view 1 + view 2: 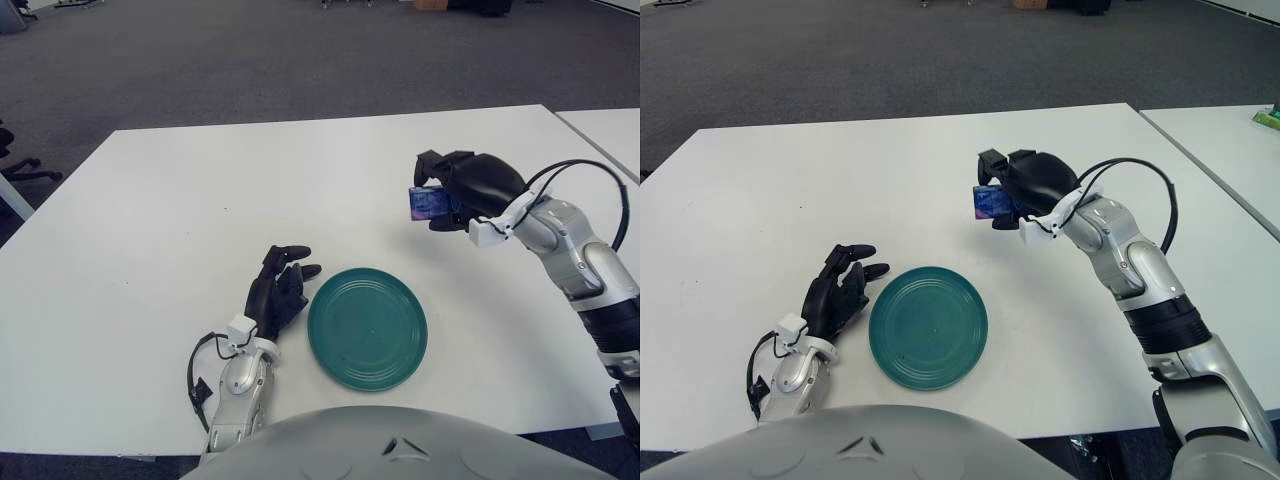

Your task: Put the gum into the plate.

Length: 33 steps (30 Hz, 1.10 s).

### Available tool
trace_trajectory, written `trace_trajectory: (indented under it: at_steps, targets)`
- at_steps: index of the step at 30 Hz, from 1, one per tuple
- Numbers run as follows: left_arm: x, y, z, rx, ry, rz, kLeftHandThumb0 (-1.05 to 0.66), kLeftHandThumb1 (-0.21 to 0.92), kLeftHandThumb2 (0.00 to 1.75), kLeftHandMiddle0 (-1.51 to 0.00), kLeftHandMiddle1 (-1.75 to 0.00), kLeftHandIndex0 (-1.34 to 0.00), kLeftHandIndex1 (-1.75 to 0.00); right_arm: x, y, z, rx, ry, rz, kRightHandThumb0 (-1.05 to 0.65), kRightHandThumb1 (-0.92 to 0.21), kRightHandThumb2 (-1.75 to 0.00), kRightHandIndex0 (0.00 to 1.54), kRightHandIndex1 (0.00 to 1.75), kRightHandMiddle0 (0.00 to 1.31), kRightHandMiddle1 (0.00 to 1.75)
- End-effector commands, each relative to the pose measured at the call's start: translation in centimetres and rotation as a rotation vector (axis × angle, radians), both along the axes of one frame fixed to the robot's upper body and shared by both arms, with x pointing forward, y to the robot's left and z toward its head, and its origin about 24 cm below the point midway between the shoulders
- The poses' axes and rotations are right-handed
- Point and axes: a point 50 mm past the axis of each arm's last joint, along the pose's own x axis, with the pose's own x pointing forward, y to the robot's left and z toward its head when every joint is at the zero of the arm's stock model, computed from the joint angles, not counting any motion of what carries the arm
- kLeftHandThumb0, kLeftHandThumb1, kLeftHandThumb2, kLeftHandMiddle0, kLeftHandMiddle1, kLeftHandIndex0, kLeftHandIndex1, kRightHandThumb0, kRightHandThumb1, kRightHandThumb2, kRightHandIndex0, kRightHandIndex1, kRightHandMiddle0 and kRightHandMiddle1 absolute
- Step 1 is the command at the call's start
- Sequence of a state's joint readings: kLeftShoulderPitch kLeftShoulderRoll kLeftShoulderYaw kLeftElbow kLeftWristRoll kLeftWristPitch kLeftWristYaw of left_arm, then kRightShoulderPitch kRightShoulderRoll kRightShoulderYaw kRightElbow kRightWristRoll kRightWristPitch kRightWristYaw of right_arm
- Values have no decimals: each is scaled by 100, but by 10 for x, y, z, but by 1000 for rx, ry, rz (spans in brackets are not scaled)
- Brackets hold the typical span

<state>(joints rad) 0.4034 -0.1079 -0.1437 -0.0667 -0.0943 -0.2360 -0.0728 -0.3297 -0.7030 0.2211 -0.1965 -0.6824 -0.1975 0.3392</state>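
Right hand point(468, 190): black, three-fingered, raised clear of the table beyond the plate's far right edge; fingers curled closed around the gum point(427, 203), a small blue packet held at the fingertips with one face shown toward the robot's left. The print on the packet cannot be read, and the part inside the grip is covered by the fingers. A black cable is looped from the wrist back along the silver forearm, which is cut off at the lower right edge.

Left hand point(279, 290): shown just beside the plate's left rim, fingers loosely spread, nothing held. Whether it touches the tabletop cannot be told.

Plate point(367, 326): round, dark green, set flat near the front edge of the table, nothing in it. The gum is held above the table, apart from the plate.

Table point(180, 210): white, rectangular. A second white table point(610, 130) is seen at the right, separated by a narrow gap and cut off by the edge.

Floor point(250, 60): grey carpet. Furniture at the far end of the room is too small to make out. The robot's grey body point(390, 445) blocks the bottom of both views.
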Motion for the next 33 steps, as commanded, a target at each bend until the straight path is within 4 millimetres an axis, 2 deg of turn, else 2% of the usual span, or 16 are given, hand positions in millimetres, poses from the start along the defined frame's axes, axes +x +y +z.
trace_trajectory:
  at_steps: [1,9,14,20,23,33]
  targets:
    - [-5,2,-9,11,54,-6,-65,92,78,-53,-95,-26,-125,-11,11,0,11,25,19,-40,-62,-93,69,175,39,175]
    - [-5,2,-11,10,57,-9,-66,92,79,-52,-95,-26,-125,-27,28,17,-3,33,43,-40,-60,-95,70,175,40,175]
    - [-5,3,-12,-4,62,-11,-66,92,78,-52,-95,-26,-125,-37,39,18,-6,87,71,-40,-59,-96,69,175,41,175]
    - [-6,2,-12,-7,60,-8,-67,92,78,-52,-95,-25,-124,-54,55,4,-34,139,143,-40,-59,-96,69,175,41,175]
    - [-6,1,-12,-4,58,-6,-67,92,77,-52,-95,-25,-124,-56,58,1,-44,137,161,-40,-59,-96,70,175,41,175]
    - [-7,0,-16,-20,90,-9,-64,92,76,-50,-95,-25,-123,-78,73,-28,-20,135,294,-40,-61,-94,74,175,39,175]
